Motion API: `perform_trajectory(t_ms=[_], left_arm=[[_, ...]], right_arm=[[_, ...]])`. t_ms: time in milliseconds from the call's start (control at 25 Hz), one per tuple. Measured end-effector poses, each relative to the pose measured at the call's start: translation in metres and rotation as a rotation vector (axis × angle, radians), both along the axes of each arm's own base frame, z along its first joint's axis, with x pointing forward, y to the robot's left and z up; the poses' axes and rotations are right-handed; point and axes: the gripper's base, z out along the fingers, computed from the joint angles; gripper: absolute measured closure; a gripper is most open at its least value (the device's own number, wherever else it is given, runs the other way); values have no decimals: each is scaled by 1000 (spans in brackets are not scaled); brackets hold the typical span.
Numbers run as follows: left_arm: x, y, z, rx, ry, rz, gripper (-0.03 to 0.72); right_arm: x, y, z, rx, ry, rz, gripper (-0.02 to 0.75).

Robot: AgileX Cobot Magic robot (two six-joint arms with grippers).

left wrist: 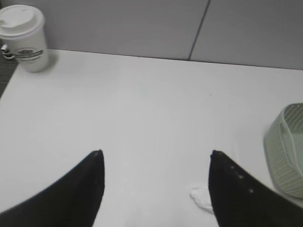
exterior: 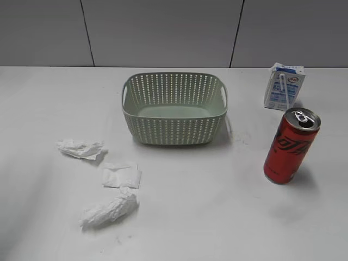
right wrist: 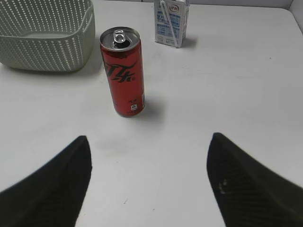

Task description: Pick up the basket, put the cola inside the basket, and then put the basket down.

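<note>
The pale green slotted basket (exterior: 174, 109) stands empty on the white table, mid-back in the exterior view. It also shows at the right edge of the left wrist view (left wrist: 288, 151) and at the top left of the right wrist view (right wrist: 45, 33). The red cola can (exterior: 291, 145) stands upright to the basket's right, and in the right wrist view (right wrist: 123, 71) it is ahead of my right gripper. My left gripper (left wrist: 156, 153) is open and empty, left of the basket. My right gripper (right wrist: 149, 138) is open and empty, short of the can. Neither gripper shows in the exterior view.
A white-and-blue drink carton (exterior: 284, 86) stands behind the can, also in the right wrist view (right wrist: 170, 21). Three crumpled white tissues (exterior: 120, 176) lie front left of the basket. A white lidded paper cup (left wrist: 24, 38) stands at the table's far left corner.
</note>
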Motion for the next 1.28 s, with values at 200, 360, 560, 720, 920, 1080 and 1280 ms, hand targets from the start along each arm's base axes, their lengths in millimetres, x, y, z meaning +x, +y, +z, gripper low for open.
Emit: perform_trajectory(t_ms=[200,360,560,720,920,1080,1280], left_arm=[[56,-45,-3,-2,95,-164,167],[94,-91,-21,38,196,-256,167],[130,-154,-49,146,310,-327,167],[153,-188,-77,197,437,-281,167],[173,-205,-114,138,568,-182,167],[179,-213,-143,86,640,-160,167],[185,-219,-174,66,687,-152,167]], right_arm=[[0,0,0,1,0,1,165],[0,0,0,3,0,2,165],[0,0,0,4,0,2,165],[0,1,0,13,0,5,165],[0,1,0,16,2,6,165],[0,1,0,16,2,6,165],[0,1,0,16,2,6,165]])
